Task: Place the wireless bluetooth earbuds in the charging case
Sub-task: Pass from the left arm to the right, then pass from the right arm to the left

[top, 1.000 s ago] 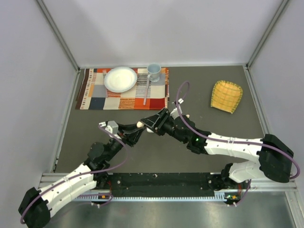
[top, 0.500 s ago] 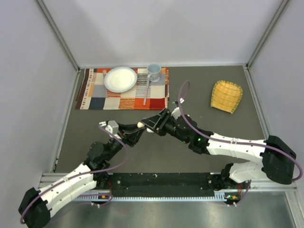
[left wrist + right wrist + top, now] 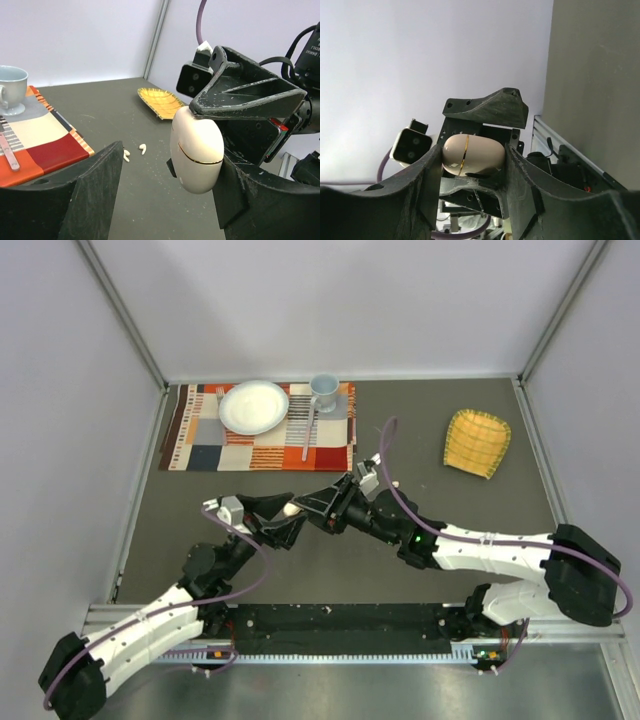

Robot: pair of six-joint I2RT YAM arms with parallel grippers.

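Note:
A cream charging case (image 3: 196, 152) with a thin gold seam, lid closed, hangs above the table between both grippers. My right gripper (image 3: 472, 170) is shut on it, one pad on each end of the case (image 3: 472, 154). My left gripper (image 3: 167, 200) is open around it: its left finger (image 3: 95, 195) stands well off, its right finger (image 3: 240, 200) sits against the case's side. Two small white earbuds (image 3: 126, 155) (image 3: 143, 148) lie on the dark table beyond. From above, the case (image 3: 290, 508) shows where the two grippers meet; one earbud shows there, beside the right gripper.
A striped placemat (image 3: 200, 445) at the back left carries a white plate (image 3: 253, 406), a pale blue cup (image 3: 323, 390) and a spoon (image 3: 309, 430). A yellow dish (image 3: 477, 442) lies at the back right. Walls close in the table's sides and back.
My left gripper has opened, its left finger pulling away from the case. The right gripper keeps its hold on the case and has shifted slightly toward the front.

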